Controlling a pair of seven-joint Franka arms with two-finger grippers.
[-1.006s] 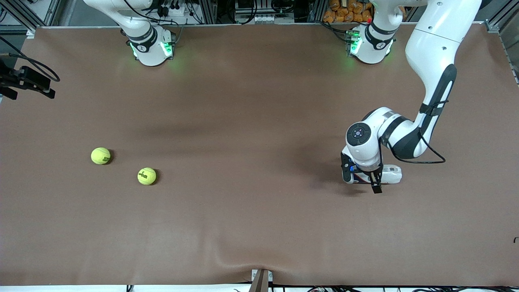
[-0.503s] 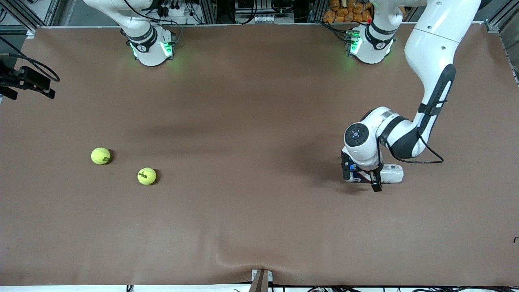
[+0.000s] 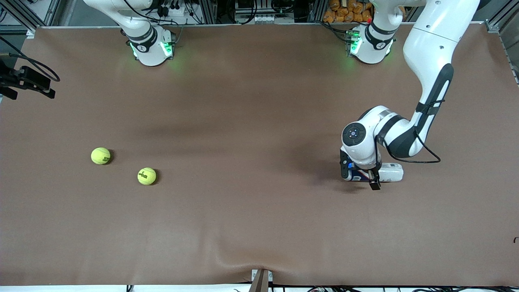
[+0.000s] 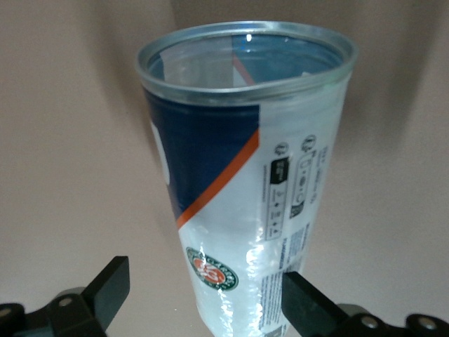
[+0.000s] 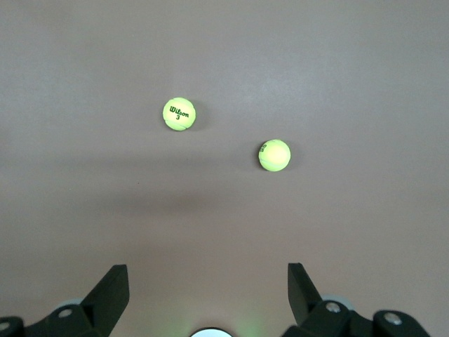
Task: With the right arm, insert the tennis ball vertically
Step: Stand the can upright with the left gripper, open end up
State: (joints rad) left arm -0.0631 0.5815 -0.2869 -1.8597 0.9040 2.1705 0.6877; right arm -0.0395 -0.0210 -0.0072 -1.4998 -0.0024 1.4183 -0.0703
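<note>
Yellow-green felt is showing nearest the front camera, where the tennis ball (image 3: 146, 176) printed with a logo is resting on the brown table (image 3: 259, 227) toward the right arm's end. About level with it, at the left arm's end, the clear plastic can (image 3: 389, 173) with its blue and orange label is lying on its side. The left gripper (image 3: 358, 178) is straddling it with fingers spread and not visibly clamping the wall. A second ball (image 3: 100, 155) is sitting a little farther from the camera, near the first but apart from it. The right gripper (image 5: 207, 295) is hovering high over both balls, fingers released and holding nothing. The risks look plain. The smooth round can may be rolling or slipping as the left fingers close, or its thin wall denting under too hard a squeeze. If it ends up standing tilted, the mouth will not be facing straight up for a vertical drop. On the other end, an off-centre pinch may send either ball rolling away. A ball catching the metal rim may be tipping the can.
</note>
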